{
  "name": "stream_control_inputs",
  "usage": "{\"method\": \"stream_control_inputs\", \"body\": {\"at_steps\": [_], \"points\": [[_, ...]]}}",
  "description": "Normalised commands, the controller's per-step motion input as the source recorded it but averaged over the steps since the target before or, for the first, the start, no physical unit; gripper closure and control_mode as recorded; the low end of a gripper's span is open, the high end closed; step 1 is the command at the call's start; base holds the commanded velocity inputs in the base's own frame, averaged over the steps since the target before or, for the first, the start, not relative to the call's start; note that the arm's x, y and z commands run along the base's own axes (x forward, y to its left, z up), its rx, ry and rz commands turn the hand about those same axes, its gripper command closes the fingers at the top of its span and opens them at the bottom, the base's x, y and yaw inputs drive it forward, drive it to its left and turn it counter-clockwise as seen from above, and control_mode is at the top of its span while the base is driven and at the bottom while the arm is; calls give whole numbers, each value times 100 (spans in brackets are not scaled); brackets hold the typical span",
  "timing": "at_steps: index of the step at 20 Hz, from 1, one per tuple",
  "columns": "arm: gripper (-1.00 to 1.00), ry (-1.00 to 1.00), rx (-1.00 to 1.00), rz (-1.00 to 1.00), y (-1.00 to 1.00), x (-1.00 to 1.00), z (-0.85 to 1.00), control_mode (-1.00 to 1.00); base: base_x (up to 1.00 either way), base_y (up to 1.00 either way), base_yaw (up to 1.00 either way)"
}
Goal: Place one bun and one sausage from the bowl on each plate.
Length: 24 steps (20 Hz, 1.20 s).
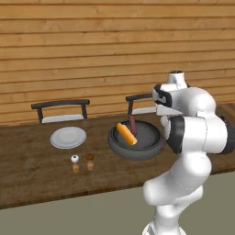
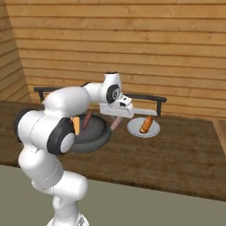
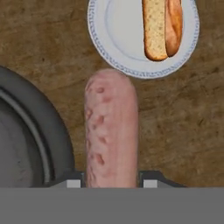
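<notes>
One sausage [image 3: 111, 131] in closed hand [image 3: 111, 181]

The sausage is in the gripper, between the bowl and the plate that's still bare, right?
Not quite: the plate ahead of the sausage already holds a bun, as the hand view shows. The gripper does hold the sausage between the bowl and that plate.

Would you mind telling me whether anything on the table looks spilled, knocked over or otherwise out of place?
Nothing stands out. One bun lies on the right plate, the left plate is bare, and the bowl holds another bun and a sausage. The gripper carries a sausage over the table between bowl and plate.
</notes>
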Motion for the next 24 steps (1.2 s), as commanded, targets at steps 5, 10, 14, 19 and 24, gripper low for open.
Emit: {"method": "stream_control_inputs", "body": {"at_steps": [5, 10, 14, 19, 24], "points": [[100, 7, 15, 18, -54, 47, -11, -100, 0, 0, 0], [100, -7, 3, 8, -1, 63, -18, -100, 0, 0, 0], [100, -1, 1, 0, -29, 53, -39, -100, 0, 0, 0], [100, 5, 0, -6, -5, 58, -36, -100, 0, 0, 0], [100, 12, 0, -9, -29, 52, -34, -100, 0, 0, 0]]}}
